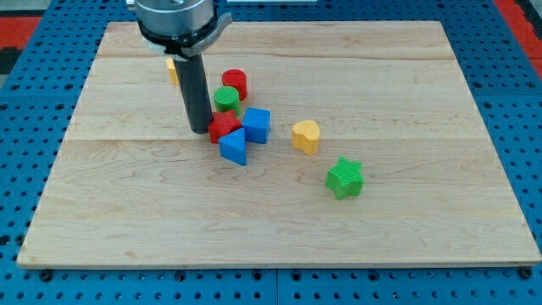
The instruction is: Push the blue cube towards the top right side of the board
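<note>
table (406,229): pale wood planks on blue pegboard (525,127) | tip (200,130) just left of red block (224,127) | blue cube (257,124) right | no fingers fitted

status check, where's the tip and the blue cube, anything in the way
My tip down on the board, view's left of the cluster, against the red block. Blue cube just beyond that block, mid-board. Yellow block sits to its right.

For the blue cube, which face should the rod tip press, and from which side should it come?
Press the blue cube on its lower-left face, probably coming from the view's bottom left. The red block and blue wedge crowd that side; my tip is left of the red block.
</note>
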